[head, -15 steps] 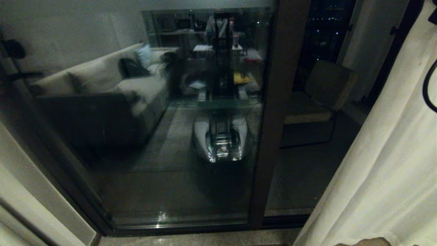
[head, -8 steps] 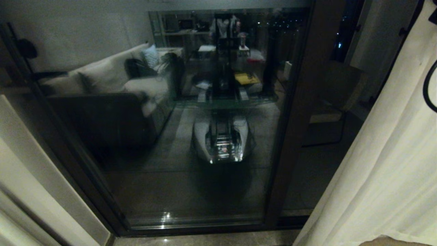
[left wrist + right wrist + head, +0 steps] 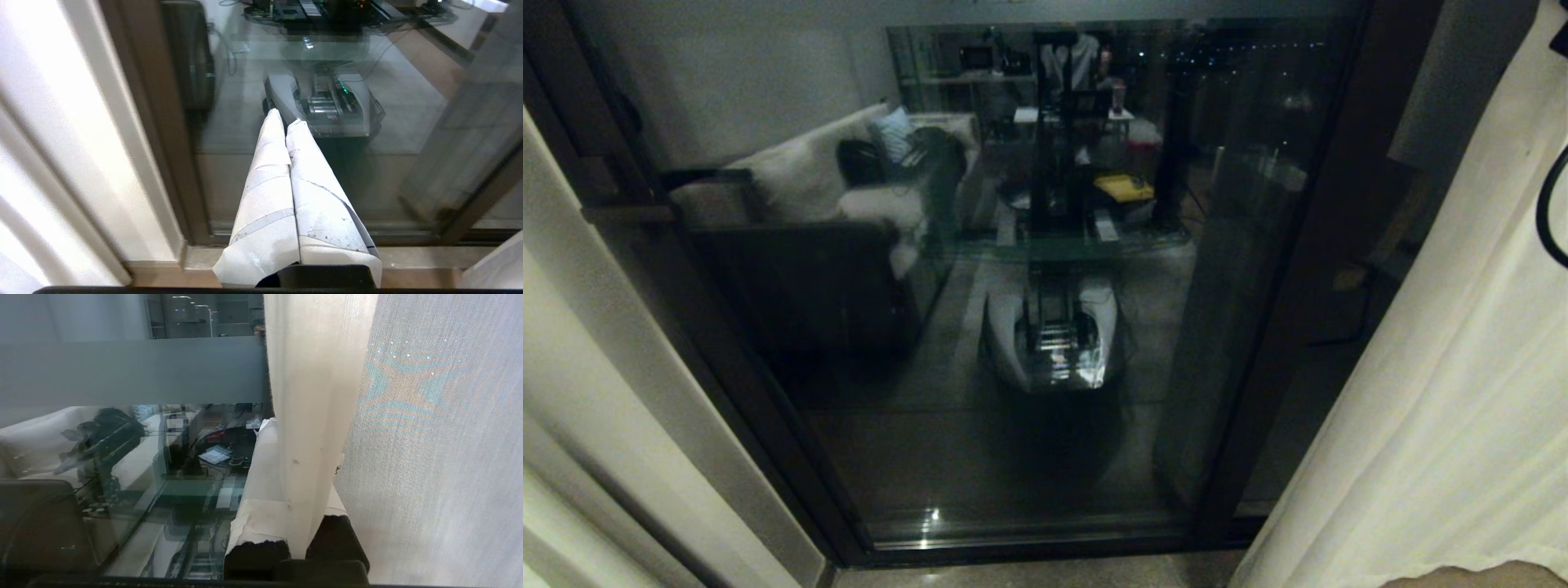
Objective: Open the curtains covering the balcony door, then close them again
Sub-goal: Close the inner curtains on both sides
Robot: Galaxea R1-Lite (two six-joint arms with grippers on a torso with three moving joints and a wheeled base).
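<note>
Head view: two cream pleated curtains (image 3: 1445, 367) are hanging at either edge of one dark-framed balcony door (image 3: 1045, 286) (its glass reflecting a sofa). Left wrist view: the left gripper (image 3: 284, 120) is hanging shut and empty before the glass. Right wrist view: the right gripper (image 3: 302, 457) is pinching a woven curtain fold.

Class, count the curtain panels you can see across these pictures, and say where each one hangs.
2. One curtain panel hangs at the door's right side, its edge pinched in the right end effector. The other panel hangs at the door's left side. More fabric may lie out of view.
</note>
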